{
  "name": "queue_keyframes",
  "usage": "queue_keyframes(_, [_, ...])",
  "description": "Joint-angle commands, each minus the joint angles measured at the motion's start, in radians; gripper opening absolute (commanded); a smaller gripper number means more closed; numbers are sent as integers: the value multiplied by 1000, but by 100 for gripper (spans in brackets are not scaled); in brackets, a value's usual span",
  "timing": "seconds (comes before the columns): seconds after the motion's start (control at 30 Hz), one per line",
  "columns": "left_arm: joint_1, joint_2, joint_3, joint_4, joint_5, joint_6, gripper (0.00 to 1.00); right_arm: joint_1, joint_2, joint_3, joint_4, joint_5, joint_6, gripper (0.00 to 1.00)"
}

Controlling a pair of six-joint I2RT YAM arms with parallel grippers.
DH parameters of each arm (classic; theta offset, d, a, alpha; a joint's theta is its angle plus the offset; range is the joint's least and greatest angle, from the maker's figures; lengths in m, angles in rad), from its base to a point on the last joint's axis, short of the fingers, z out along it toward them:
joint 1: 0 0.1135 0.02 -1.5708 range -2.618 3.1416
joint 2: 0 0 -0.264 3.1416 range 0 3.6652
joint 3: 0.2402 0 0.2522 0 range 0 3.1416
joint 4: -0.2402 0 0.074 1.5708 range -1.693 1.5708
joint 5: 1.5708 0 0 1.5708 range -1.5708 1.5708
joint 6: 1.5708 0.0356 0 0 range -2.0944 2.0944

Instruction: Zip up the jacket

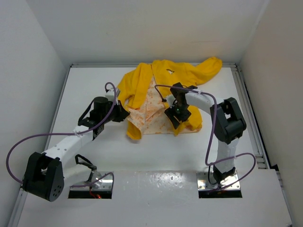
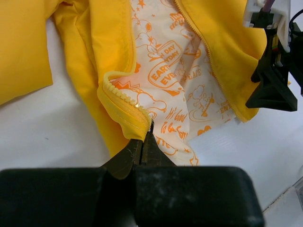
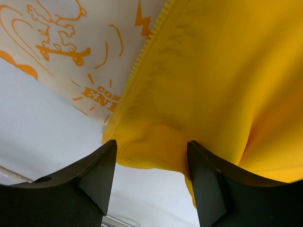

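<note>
The small bright yellow soft-fabric jacket point(image 1: 137, 85) lies unzipped on the white table point(image 1: 80, 87), toward the far middle, with its pale orange-printed lining point(image 1: 149, 111) showing. The left gripper point(image 2: 144, 135) is clamped tight on one zipper edge point(image 2: 120, 94) near the hem. The right gripper point(image 3: 151, 153) stands parted, its fingers straddling the opposite hem corner without pinching it.

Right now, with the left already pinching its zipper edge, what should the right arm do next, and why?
Probably close the right gripper on the jacket hem. Its open jaws straddle the yellow bottom corner beside the zipper teeth, while the left gripper is shut on the other zipper edge.
</note>
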Motion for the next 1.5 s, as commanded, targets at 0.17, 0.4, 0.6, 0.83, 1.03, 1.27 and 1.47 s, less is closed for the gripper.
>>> queue_keyframes(0.17, [18, -18, -9, 27, -18, 9, 0, 27, 11, -63, 20, 29, -18, 67])
queue_keyframes(0.4, [18, -18, -18, 36, -27, -1, 0, 56, 17, -146, 101, 71, 2, 62])
queue_keyframes(0.6, [18, -18, -28, 36, -27, -10, 0, 48, 4, -186, 153, 36, 11, 39])
queue_keyframes(0.83, [18, -18, -28, 46, -27, -10, 0, 37, -22, -189, 144, -21, 2, 13])
queue_keyframes(1.03, [18, -18, -28, 35, -27, -1, 0, -16, -160, -197, 74, -180, -30, 1])
queue_keyframes(1.27, [18, -18, -47, 26, -113, -1, 0, -244, -314, -155, -68, -230, -97, 0])
queue_keyframes(1.47, [18, -27, -57, 16, -168, -1, 0, -410, -357, -164, -83, -313, -87, 0])
